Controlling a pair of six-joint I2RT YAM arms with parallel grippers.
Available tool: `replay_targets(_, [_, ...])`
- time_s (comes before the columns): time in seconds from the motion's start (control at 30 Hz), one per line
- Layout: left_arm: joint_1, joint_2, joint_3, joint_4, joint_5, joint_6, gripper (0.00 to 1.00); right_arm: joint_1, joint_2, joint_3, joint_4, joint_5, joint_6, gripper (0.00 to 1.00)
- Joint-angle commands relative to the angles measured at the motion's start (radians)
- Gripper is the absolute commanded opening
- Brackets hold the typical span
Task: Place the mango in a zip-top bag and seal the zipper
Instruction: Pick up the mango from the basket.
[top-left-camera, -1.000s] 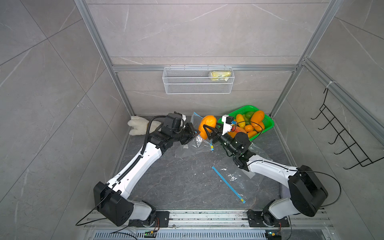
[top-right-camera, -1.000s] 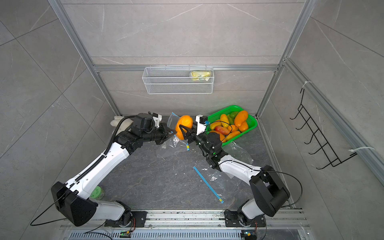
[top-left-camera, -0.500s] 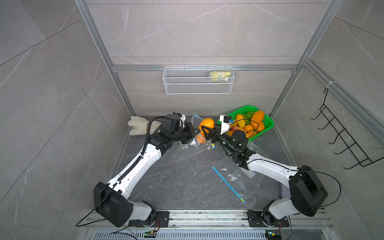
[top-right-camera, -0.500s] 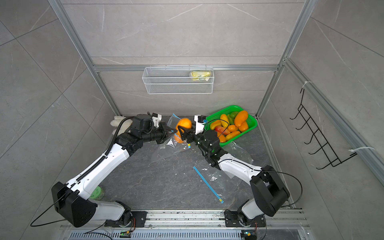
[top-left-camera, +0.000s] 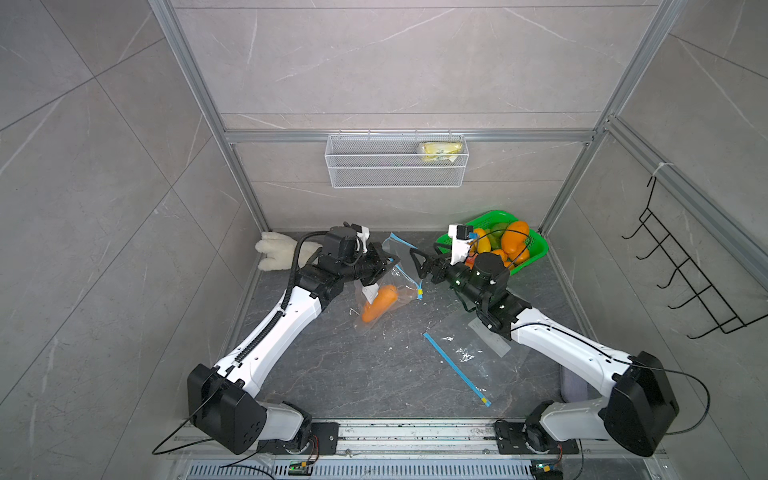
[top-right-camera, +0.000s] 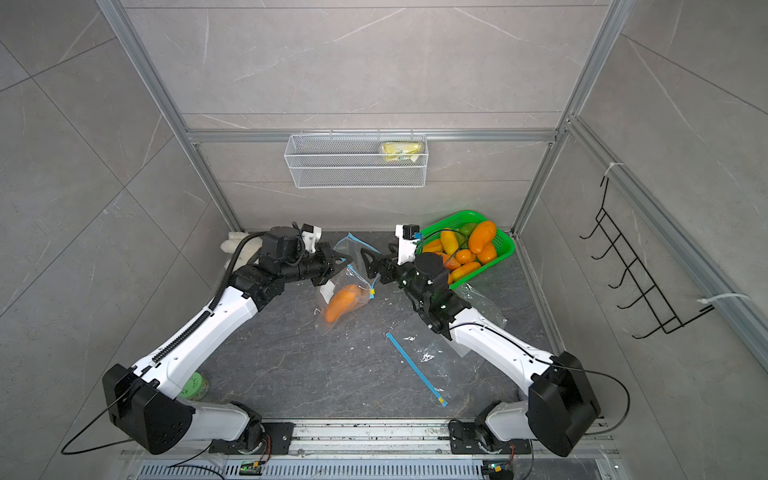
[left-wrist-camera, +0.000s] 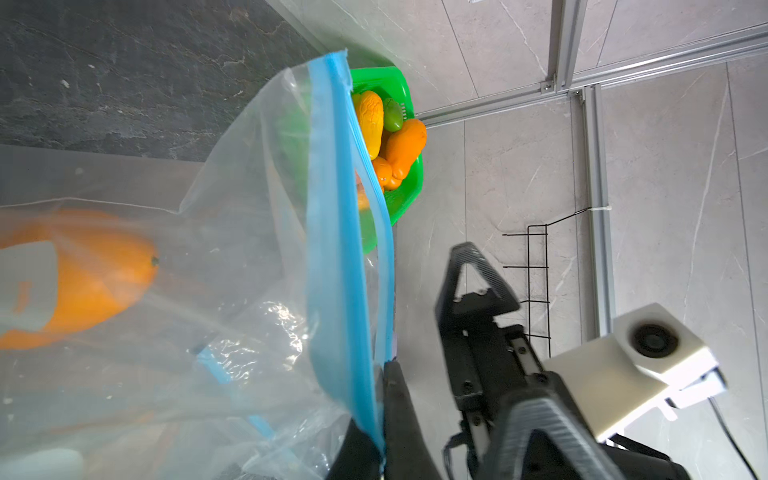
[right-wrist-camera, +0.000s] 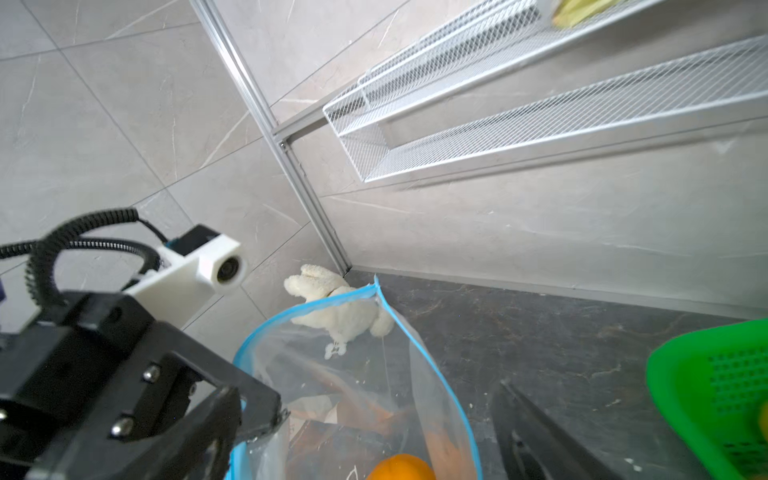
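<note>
Mango (top-left-camera: 379, 308) sits inside our zip-top bag (top-left-camera: 403, 276); our left gripper (top-left-camera: 390, 262) pinches its blue rim, right gripper (top-left-camera: 417, 264) spread wide beside it.

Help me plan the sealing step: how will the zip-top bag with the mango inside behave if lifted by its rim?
Probably floppy: the zip-top bag creases and sags below where the left gripper pinches its blue zipper. Likely bottom-heavy, since the mango lies at the low end. The film looks glossy, so it may slip.

L gripper (top-left-camera: 390, 264) pinched shut, R gripper (top-left-camera: 417, 264) jaws wide apart
</note>
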Motion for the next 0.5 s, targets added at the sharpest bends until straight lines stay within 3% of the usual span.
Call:
replay_targets(0.0, [0.018,-0.036,0.017,-0.061,0.013,0.106,0.06,-0.050,-0.075,0.109,-0.305,0.187,0.005,0.99])
replay_targets(0.1, [0.019,-0.054,-0.019,-0.060,0.016,0.165,0.06,-0.137,-0.017,0.233,-0.571,0.344,0.016,1.00])
replay_targets(0.2, [0.017,-0.069,-0.053,-0.046,0.028,0.219,0.06,-0.257,0.112,0.357,-0.763,0.375,0.040,1.00])
replay_targets(0.47, [0.012,-0.066,-0.091,-0.043,0.091,0.319,0.06,-0.455,0.493,0.646,-0.892,0.379,0.062,1.00])
